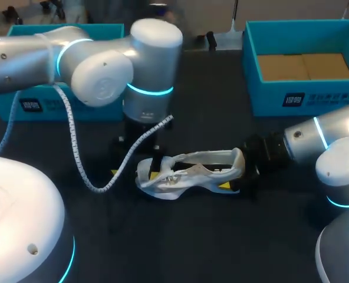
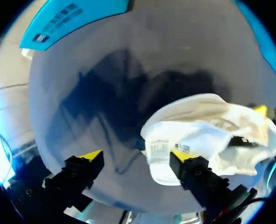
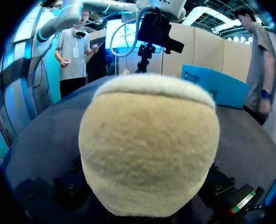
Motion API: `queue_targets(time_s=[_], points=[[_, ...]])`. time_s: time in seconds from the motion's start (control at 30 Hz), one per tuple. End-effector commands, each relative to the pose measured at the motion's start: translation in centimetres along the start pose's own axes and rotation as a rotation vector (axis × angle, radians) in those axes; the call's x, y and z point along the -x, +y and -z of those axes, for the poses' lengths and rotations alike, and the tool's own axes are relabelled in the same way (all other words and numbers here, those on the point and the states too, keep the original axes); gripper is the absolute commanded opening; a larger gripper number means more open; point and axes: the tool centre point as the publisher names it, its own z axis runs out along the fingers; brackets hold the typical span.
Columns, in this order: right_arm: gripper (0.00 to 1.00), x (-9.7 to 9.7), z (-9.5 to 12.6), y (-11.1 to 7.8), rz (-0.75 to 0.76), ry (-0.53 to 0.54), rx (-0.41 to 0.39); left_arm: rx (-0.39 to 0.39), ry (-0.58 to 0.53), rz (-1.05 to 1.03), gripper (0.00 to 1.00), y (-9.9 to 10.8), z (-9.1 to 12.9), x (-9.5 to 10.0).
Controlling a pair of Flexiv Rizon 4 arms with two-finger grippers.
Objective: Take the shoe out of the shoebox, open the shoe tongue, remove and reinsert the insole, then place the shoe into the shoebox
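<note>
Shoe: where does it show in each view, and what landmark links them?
Head view: shoe mid-table, between both arms.
Left wrist view: shoe against one finger of the open left gripper.
Right wrist view: likely the fuzzy beige mass filling the foreground.
Shared landmark: teal box.

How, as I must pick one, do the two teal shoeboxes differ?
The right shoebox stands in plain view; the left shoebox is largely hidden behind the left arm. The right shoebox's inside shows brown cardboard; the left shoebox's inside is unseen. Both are teal, with front labels.
</note>
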Motion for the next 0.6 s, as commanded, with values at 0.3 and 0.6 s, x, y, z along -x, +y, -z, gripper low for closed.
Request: queue_targets(time_s=[0.3, 0.6], points=[[0.00, 0.0, -0.3, -0.2, 0.000, -0.001, -0.003, -0.199, -0.002, -0.561, 1.00, 2.2, 7.5, -0.4], [0.00, 0.0, -0.3, -0.2, 0.000, -0.001, -0.003, -0.299, -0.080, -1.085, 1.00, 2.5, 12.1, -1.8]])
